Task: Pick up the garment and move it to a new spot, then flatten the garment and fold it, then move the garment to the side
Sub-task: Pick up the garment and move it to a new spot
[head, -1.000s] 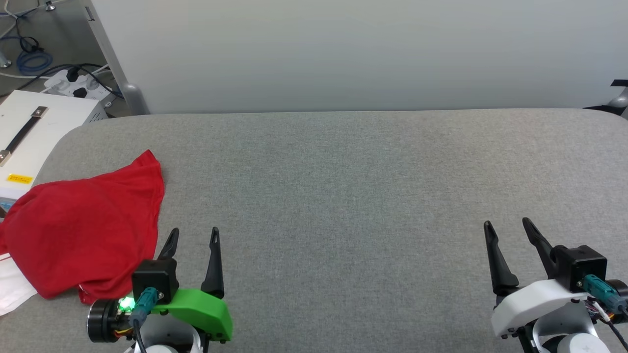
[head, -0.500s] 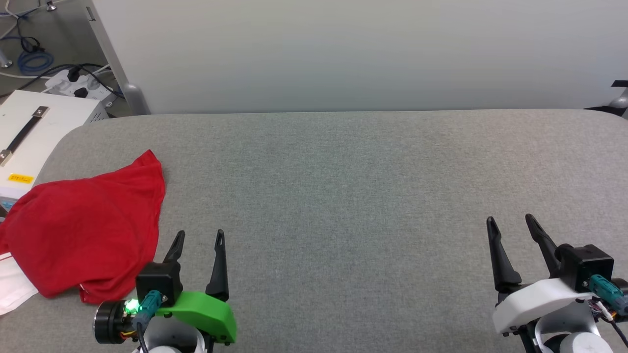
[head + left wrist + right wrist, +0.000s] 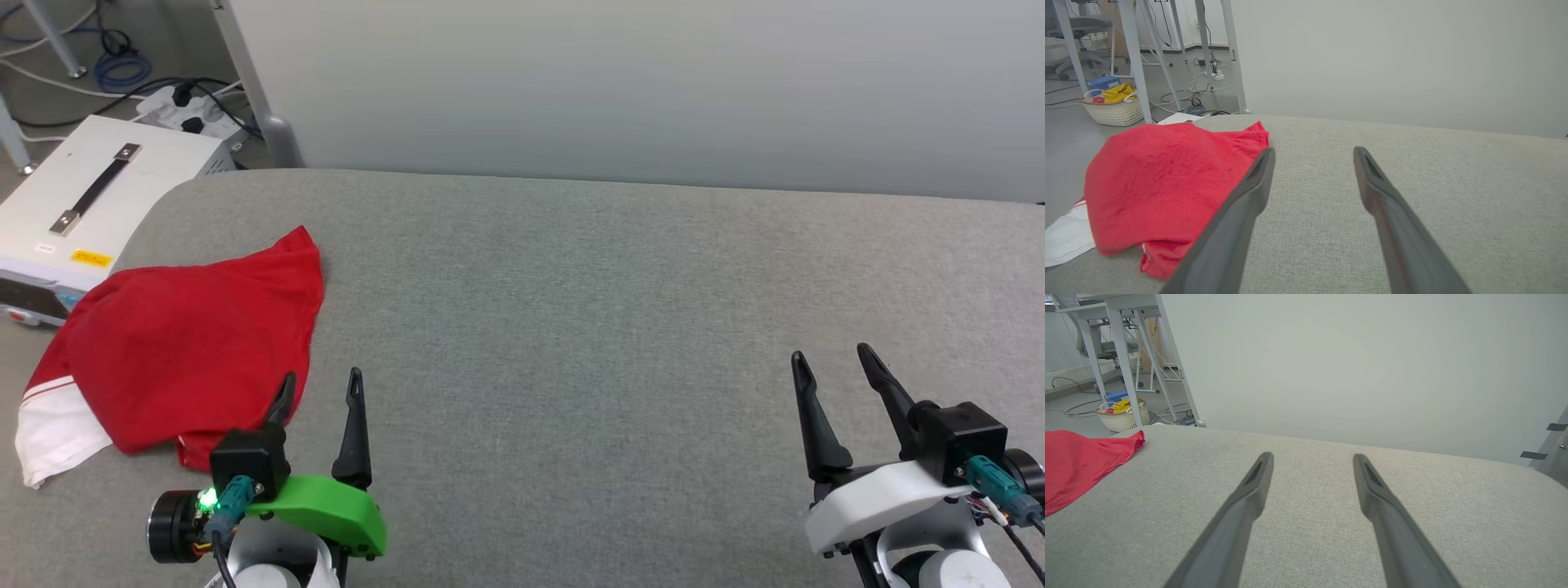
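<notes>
The garment (image 3: 188,347) lies bunched in a red heap at the left end of the grey padded table (image 3: 612,310), one white sleeve (image 3: 53,433) draped over the table's left edge; its numerals are hidden. From the left wrist the garment (image 3: 1163,188) fills the left half, and from the right wrist the garment (image 3: 1077,465) sits at the far left. My left gripper (image 3: 320,385) stands open and empty just right of the heap's near corner, its left finger close to the cloth. My right gripper (image 3: 829,359) is open and empty near the table's front right.
A white case with a black handle (image 3: 90,204) stands on the floor past the table's left end, with cables and a power strip (image 3: 188,106) behind it. A pale wall panel (image 3: 637,82) backs the table. A wicker basket (image 3: 1114,110) sits on the floor among desk legs.
The head camera has turned left, so the whole picture shifted right and more of the white sleeve shows. Both grippers stay open and the garment lies as before.
</notes>
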### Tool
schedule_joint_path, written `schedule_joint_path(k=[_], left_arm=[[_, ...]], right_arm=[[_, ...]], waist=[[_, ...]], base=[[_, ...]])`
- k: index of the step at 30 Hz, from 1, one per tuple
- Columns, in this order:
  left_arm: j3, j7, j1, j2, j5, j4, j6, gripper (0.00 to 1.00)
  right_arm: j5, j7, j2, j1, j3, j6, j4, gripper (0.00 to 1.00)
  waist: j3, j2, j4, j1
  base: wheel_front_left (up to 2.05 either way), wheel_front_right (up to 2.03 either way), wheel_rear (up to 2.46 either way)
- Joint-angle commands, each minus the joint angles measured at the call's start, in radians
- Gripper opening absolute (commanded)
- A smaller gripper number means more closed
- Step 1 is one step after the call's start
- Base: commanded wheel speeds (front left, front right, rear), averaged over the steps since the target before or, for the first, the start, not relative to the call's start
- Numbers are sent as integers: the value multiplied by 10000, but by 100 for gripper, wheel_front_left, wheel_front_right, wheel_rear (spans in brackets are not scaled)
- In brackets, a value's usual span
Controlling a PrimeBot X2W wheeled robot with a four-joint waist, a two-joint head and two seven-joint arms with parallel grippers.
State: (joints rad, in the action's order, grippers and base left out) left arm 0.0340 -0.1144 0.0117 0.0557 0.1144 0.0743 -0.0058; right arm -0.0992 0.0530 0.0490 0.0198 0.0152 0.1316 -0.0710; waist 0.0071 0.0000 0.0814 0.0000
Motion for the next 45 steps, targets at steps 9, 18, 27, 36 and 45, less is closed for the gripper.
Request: schedule_joint_path(k=[9, 18, 27, 36, 45], left_arm=[[-93, -288, 204, -29, 281, 137, -196, 100], [-184, -476, 310, -33, 345, 104, -183, 100], [-327, -660, 390, -37, 475, 10, -174, 100], [-357, -848, 437, -41, 631, 98, -225, 100], [-271, -1031, 509, -45, 819, 182, -179, 100]], right_arm=[[66, 144, 9, 74, 219, -5, -257, 100], [165, 164, 10, 29, 362, -6, -455, 100], [314, 146, 10, -9, 447, -6, -684, 100], [296, 136, 11, -20, 457, -7, -863, 100], [271, 142, 49, -50, 490, -8, -1050, 100]], waist=[[36, 0, 1528, 0], [137, 0, 2821, 0], [257, 0, 3853, 0], [350, 0, 4483, 0], [440, 0, 4906, 0]], base=[[0, 0, 0], [0, 0, 0], [0, 0, 0], [-6, -6, -6], [-1, -1, -1]])
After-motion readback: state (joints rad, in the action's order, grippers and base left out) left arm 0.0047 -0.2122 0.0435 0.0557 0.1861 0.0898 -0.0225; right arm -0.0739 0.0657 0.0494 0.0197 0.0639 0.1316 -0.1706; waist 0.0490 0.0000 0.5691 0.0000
